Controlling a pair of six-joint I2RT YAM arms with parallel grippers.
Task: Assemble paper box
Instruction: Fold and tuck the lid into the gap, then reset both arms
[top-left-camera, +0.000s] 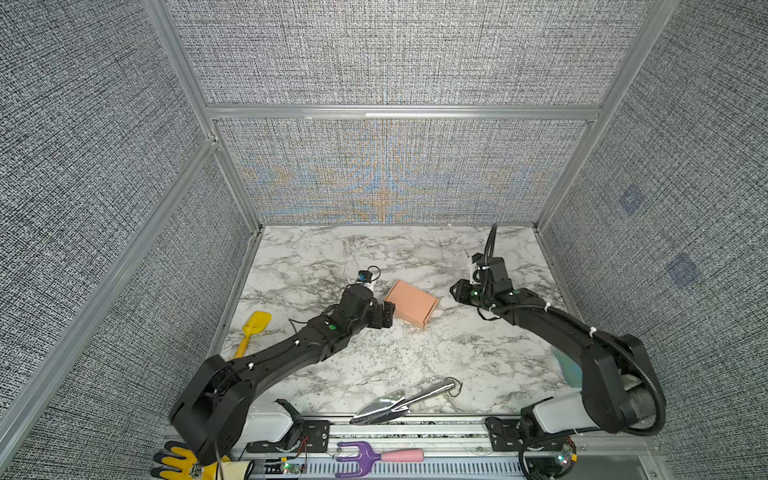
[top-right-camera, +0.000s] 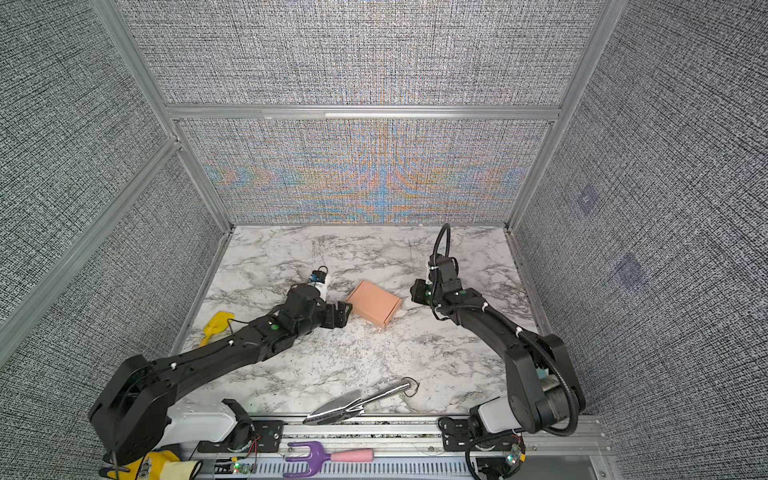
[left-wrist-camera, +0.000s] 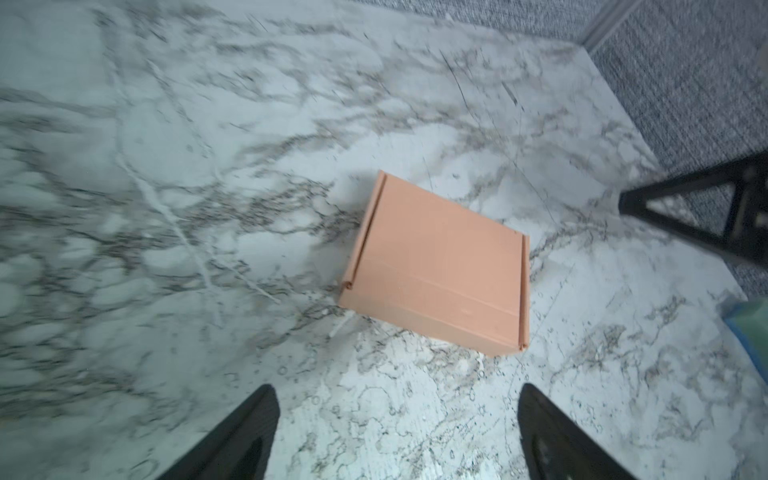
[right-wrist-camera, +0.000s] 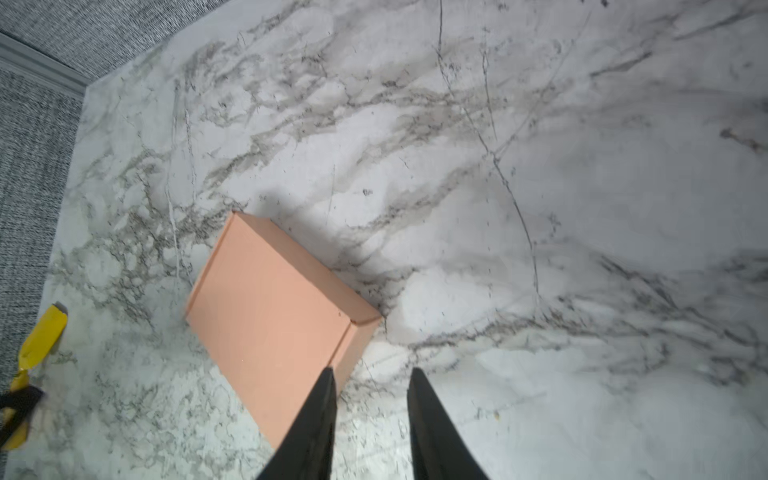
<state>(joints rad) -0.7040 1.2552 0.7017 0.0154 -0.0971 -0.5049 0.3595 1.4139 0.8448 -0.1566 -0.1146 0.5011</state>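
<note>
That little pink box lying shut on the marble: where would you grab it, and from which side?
Probably from above, with the jaws straddling its shorter span and pressing on the two opposite side walls. The paper box lies flat and closed on the table, so its underside cannot be reached and the broad top offers nothing to pinch. The left gripper, open beside it, looks nearest.

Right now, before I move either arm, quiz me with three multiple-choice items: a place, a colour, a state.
1. The paper box lies: A) on the table between left gripper and right gripper; B) inside the left gripper; C) in a basket.
2. The shovel by the left arm is: A) red; B) yellow; C) green.
3. The left gripper is: A) shut on the box; B) open, empty; C) shut, empty.
A: both top views show it lying free. B: its blade is yellow. B: its fingers stand wide apart, nothing between.
</note>
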